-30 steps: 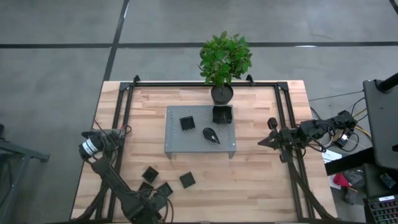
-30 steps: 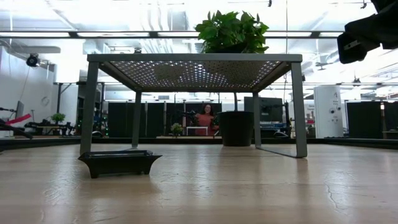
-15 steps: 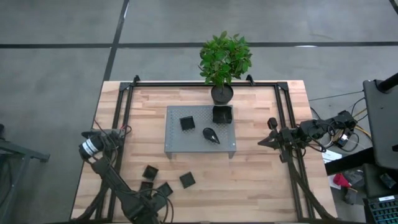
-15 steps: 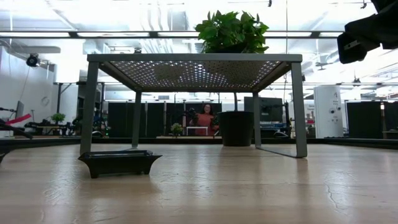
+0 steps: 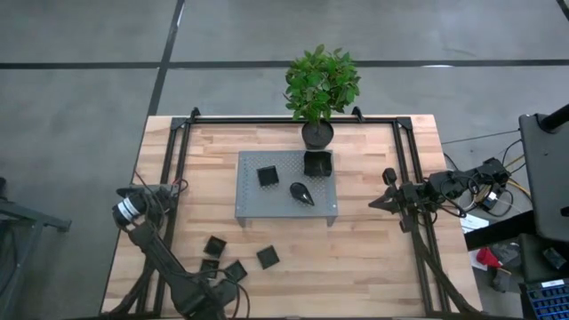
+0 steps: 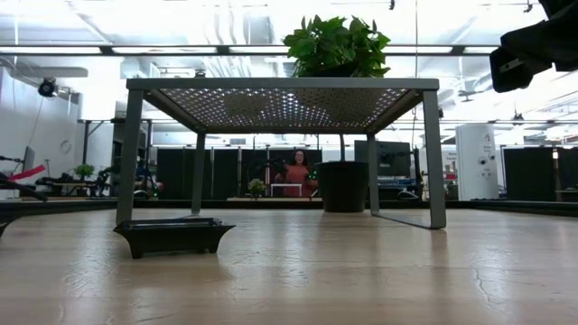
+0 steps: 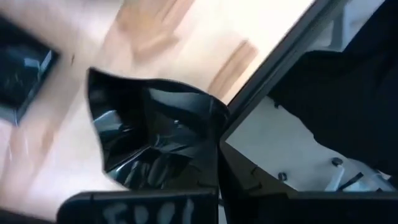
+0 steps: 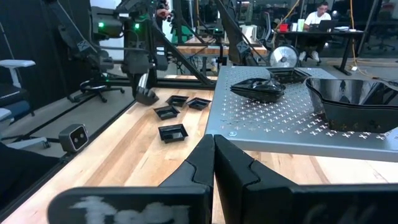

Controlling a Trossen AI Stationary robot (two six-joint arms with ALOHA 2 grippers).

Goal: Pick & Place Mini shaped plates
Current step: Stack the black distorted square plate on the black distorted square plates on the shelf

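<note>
A: Where is the left end effector (image 7: pixel 215 186)?

B: Down at the near-left edge of the table (image 5: pixel 373 258), among the loose dishes; its fingers are pressed together on the rim of a glossy black plate (image 7: pixel 155 134), which fills its wrist view and tilts against the wood.

A: And the right end effector (image 5: pixel 373 204)?

B: Off the right side of the grey perforated platform (image 5: pixel 258 203), pointing towards it; fingers narrow, tips meeting, nothing between them.

A: Where do the other mini shaped plates lie?

B: Three sit on the platform: a small square one (image 5: pixel 268 175) to the left, a teardrop one (image 5: pixel 302 193) near the middle, a deeper rounded-square one (image 5: pixel 317 164) at the far right corner; more rest on the bare wood in front, two (image 5: pixel 214 245) to the left, one (image 5: pixel 267 258) nearer the centre, another (image 5: pixel 235 269) between them and closer to the edge.

A: Anything else?

B: A potted plant (image 5: pixel 322 82) stands behind the platform, its pot touching the table's far side; in the low view a person (image 6: pixel 296 173) shows far off in the room.
</note>
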